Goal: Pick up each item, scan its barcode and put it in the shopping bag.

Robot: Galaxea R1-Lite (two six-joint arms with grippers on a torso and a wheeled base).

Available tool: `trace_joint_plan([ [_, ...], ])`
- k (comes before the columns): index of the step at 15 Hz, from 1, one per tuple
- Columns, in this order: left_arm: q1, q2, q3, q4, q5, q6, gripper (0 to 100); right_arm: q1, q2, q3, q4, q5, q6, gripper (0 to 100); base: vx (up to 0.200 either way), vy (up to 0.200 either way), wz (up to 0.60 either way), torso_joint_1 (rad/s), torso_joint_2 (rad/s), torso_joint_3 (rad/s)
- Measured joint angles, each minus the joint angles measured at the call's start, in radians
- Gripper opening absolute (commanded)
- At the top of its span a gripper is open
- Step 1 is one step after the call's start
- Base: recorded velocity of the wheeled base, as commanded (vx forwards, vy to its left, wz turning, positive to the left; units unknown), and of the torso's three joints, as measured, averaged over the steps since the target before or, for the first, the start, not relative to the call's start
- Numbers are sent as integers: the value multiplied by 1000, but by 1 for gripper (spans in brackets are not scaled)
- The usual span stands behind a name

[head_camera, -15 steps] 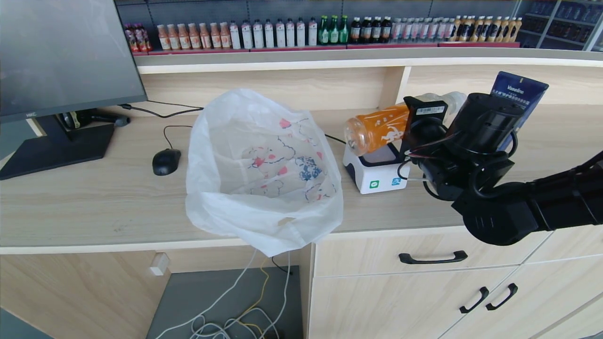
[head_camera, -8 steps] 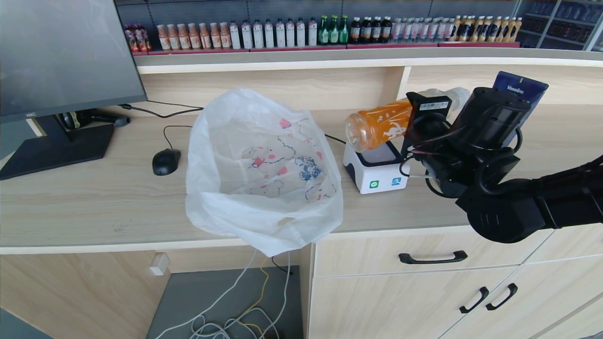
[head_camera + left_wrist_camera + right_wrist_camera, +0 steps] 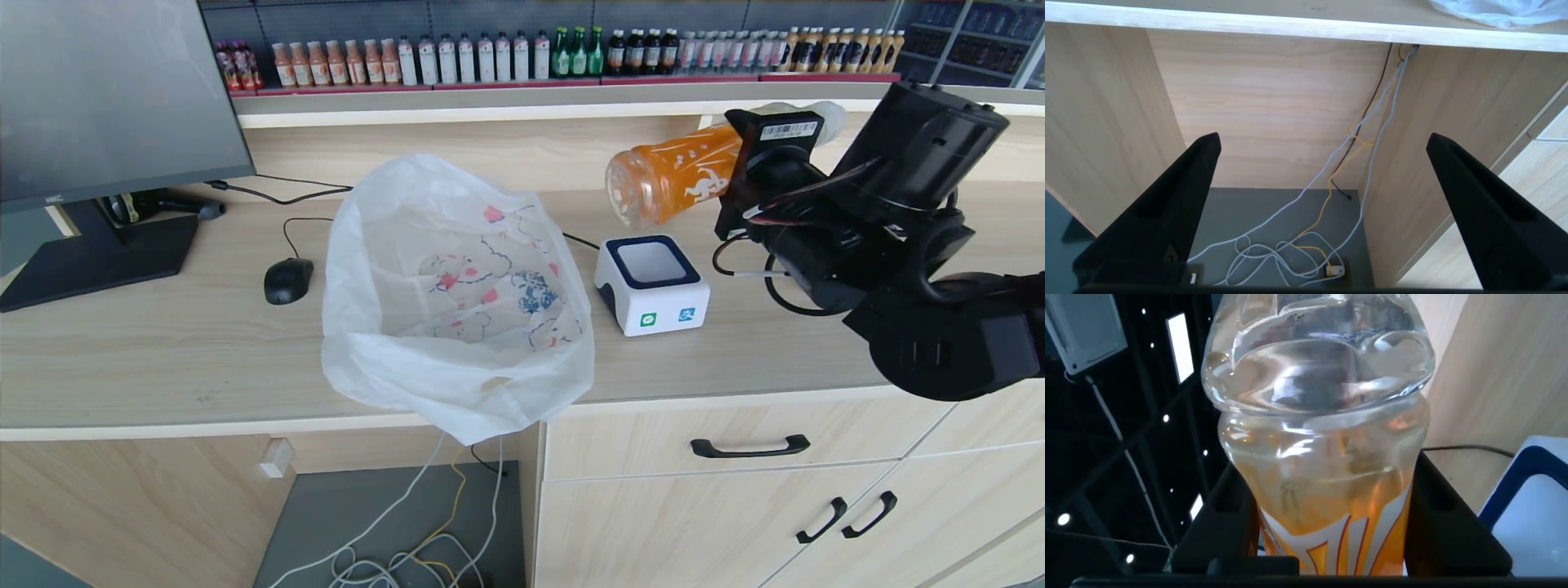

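An orange drink bottle [image 3: 682,171] lies on its side in the air above the white barcode scanner [image 3: 651,284], its base pointing toward the bag. My right gripper [image 3: 755,159] is shut on the bottle near its neck. The right wrist view has the same bottle [image 3: 1323,449] up close between the dark fingers [image 3: 1221,514], with a corner of the scanner [image 3: 1535,498] behind. A white shopping bag [image 3: 457,294] with cartoon prints stands open on the counter left of the scanner. My left gripper [image 3: 1323,212] hangs open in front of the counter, facing floor cables.
On the wooden counter [image 3: 163,343] stand a monitor [image 3: 106,106] at far left and a black mouse [image 3: 287,279]. A raised shelf with a row of bottles [image 3: 555,53] runs along the back. Drawers [image 3: 747,445] sit below the counter on the right.
My right gripper has lifted the orange bottle up and slightly right, off the scanner's top. The blue box seen behind the arm earlier is now hidden.
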Motion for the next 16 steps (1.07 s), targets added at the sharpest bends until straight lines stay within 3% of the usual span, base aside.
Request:
trace_joint_plan([
  [8, 0, 0, 0, 0, 0, 0, 100, 144, -176, 26, 1, -8, -326, 0, 0, 0, 0, 0, 0, 0],
  [16, 0, 0, 0, 0, 0, 0, 100, 203, -251, 280, -185, -20, -1057, 0, 0, 0, 0, 0, 0, 0],
])
